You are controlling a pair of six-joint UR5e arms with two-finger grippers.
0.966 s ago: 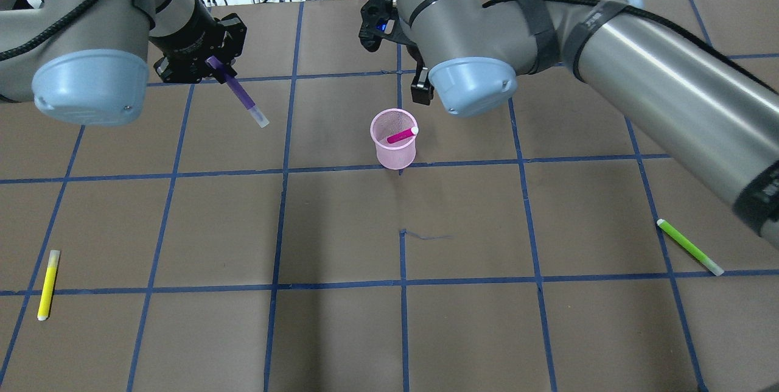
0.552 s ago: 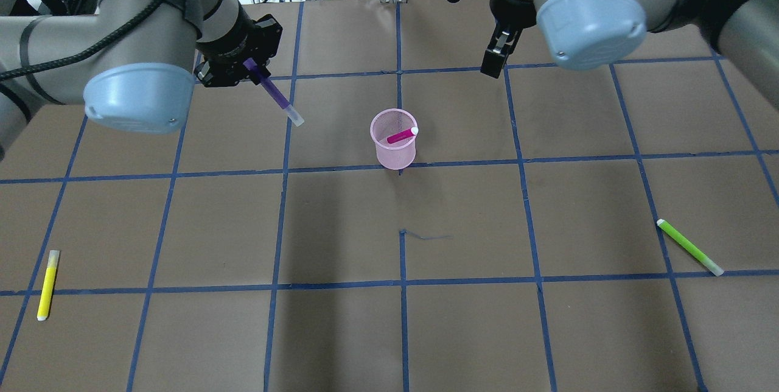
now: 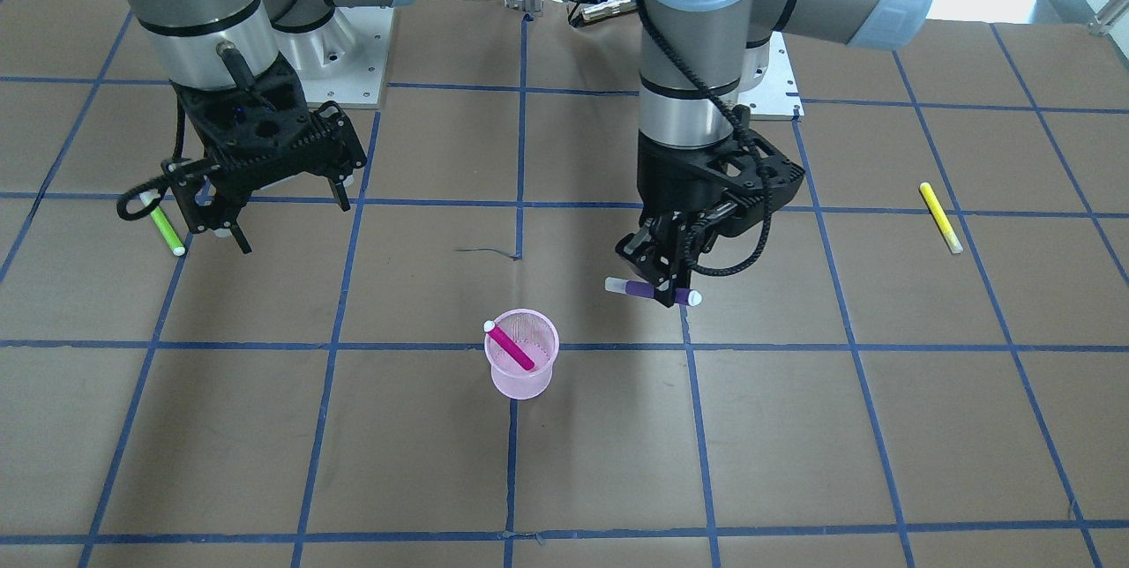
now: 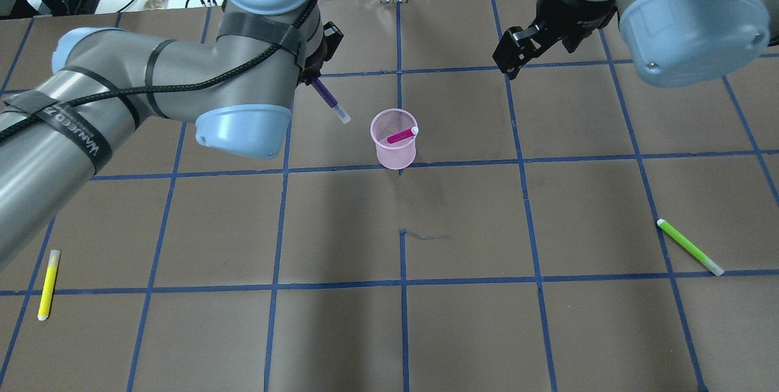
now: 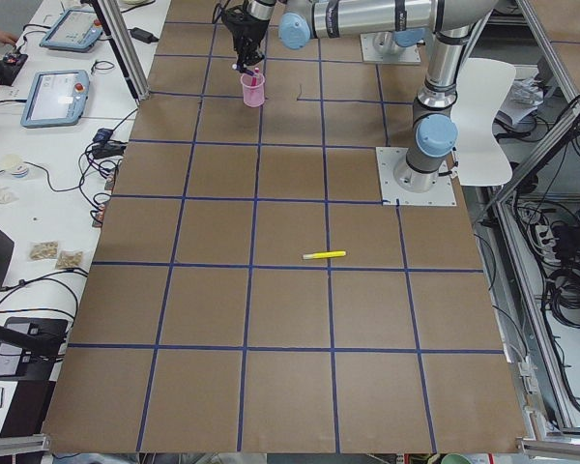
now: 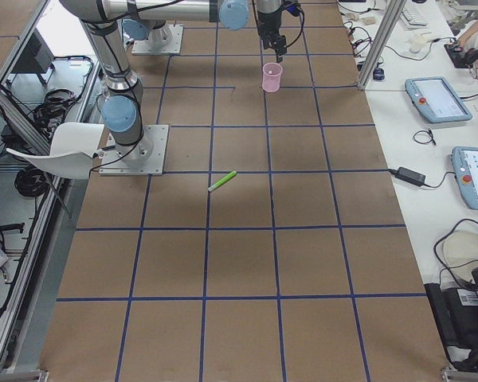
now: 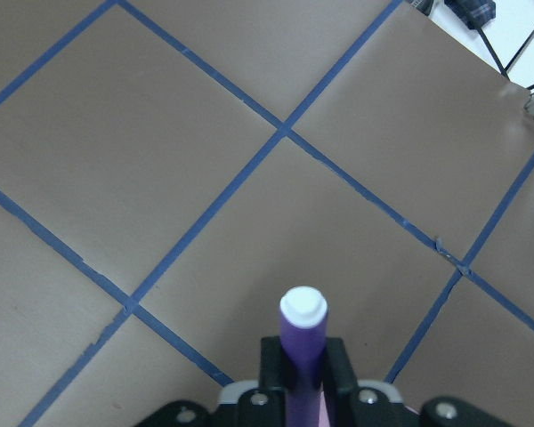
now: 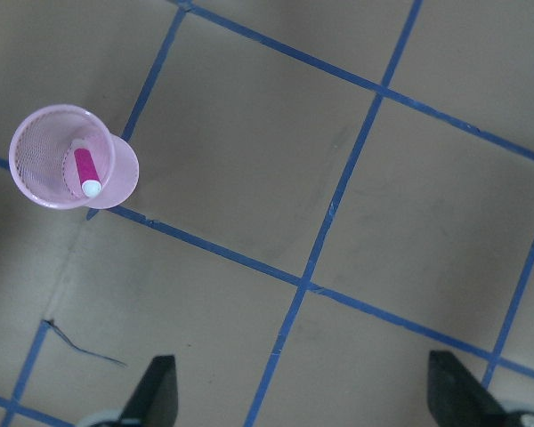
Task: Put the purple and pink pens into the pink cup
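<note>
The pink mesh cup [image 4: 394, 150] stands upright near the table's middle, with the pink pen [image 4: 401, 135] leaning inside it. They also show in the front view, cup [image 3: 522, 374] and pink pen [image 3: 509, 346], and in the right wrist view, cup [image 8: 36, 169] and pink pen [image 8: 86, 167]. My left gripper [image 4: 313, 77] is shut on the purple pen [image 4: 328, 98] and holds it tilted in the air, just left of the cup. The front view [image 3: 672, 286] and left wrist view show the same grip on the purple pen [image 7: 301, 356]. My right gripper [image 4: 508, 54] is open and empty, up and off to the cup's right.
A green pen [image 4: 689, 246] lies on the table at the right. A yellow pen [image 4: 48, 284] lies at the near left. Blue tape lines grid the brown table. Cables and devices lie beyond the far edge.
My left arm has swung right, carrying the purple pen from the far left to just beside the cup. My right arm has pulled away from above the cup to the right.
</note>
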